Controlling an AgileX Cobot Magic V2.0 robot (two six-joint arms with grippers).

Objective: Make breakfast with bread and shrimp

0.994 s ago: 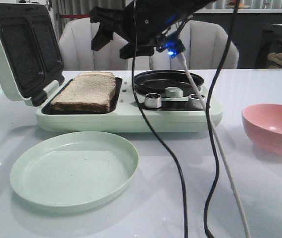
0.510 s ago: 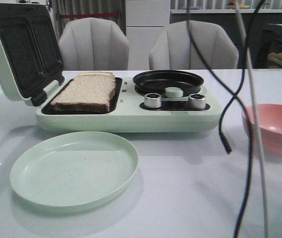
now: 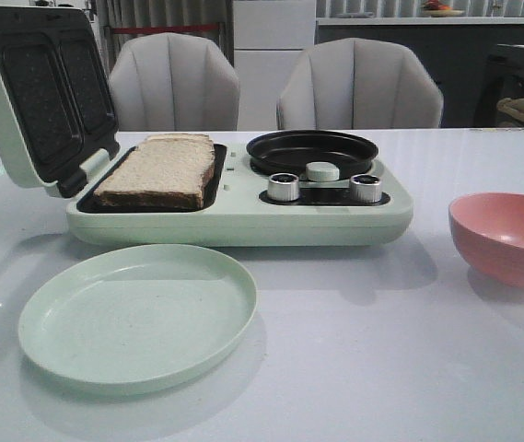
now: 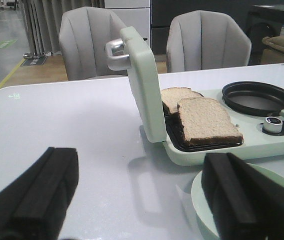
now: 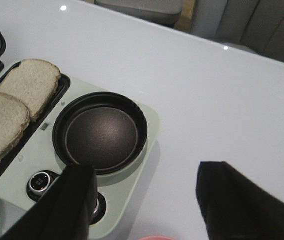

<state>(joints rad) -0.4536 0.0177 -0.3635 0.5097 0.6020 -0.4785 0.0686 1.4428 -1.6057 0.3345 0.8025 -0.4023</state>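
Far left stands the open lid (image 3: 36, 97) of a pale green breakfast maker (image 3: 243, 221), tilted up and back, its two dark ribbed plates facing right. Beside it, in the maker's left tray, lie the two slices of bread (image 3: 160, 170), flat and side by side, one nearer and one farther, edges touching; the left wrist view shows both (image 4: 206, 120), the right wrist view likewise (image 5: 12, 112). Near the maker, at the front left of the white table (image 3: 381, 368), sits a round pale green plate (image 3: 137, 313), well apart from the bread. To the right of the bread tray, on the same appliance, is a round black pan (image 3: 312, 150), with two metal knobs (image 3: 283, 187) and a pale green button on the nearer edge. Far right rests a pink bowl (image 3: 506, 235), apart from the maker; its inside is not readable from this angle. No shrimp is visible in any view. Left gripper (image 4: 137, 192): fingers spread wide, grasping nothing, well above the table left of the maker. Right gripper (image 5: 142, 205): fingers spread wide, grasping nothing, high up, in front and to the right of the pan.
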